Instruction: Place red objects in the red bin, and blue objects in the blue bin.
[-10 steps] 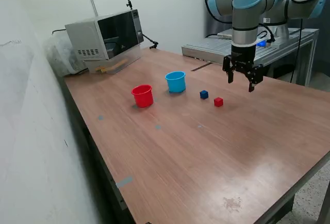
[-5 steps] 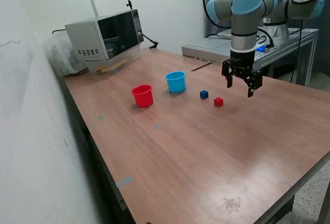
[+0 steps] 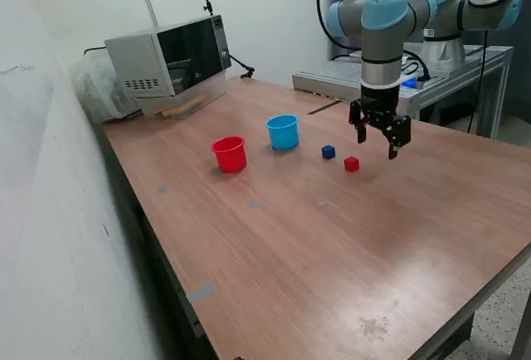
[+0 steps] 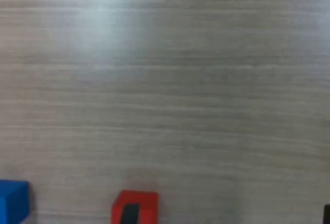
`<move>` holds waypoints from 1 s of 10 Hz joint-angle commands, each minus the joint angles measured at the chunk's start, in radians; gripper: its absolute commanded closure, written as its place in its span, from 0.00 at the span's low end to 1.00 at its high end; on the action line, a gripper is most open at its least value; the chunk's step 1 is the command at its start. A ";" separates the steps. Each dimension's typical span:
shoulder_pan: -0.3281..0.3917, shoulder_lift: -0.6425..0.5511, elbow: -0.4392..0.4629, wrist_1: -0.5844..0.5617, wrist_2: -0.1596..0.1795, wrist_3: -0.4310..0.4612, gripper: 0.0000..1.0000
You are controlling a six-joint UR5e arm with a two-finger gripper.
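In the exterior view the gripper (image 3: 377, 138) hangs spread and empty above the wooden table (image 3: 348, 252), at about 2 o'clock from the red cube (image 3: 352, 163); the step looks like an approach, and next it must centre over that cube and descend. The blue cube (image 3: 328, 152), blue cup (image 3: 283, 131) and red cup (image 3: 230, 153) sit toward 9 o'clock; a microwave (image 3: 170, 62) stands at 11 o'clock. The wrist view shows wood grain, with the red cube (image 4: 135, 207) and blue cube (image 4: 13, 199) at its edge.

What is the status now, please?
Gripper open, empty, above the table. Red cube and blue cube loose near the blue cup, red cup beyond. Nothing blocking.
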 commanded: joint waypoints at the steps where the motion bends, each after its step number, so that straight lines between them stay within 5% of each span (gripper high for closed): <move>1: -0.031 0.002 -0.009 -0.001 0.001 -0.001 0.00; 10: -0.047 0.039 -0.008 -0.008 0.001 -0.001 0.00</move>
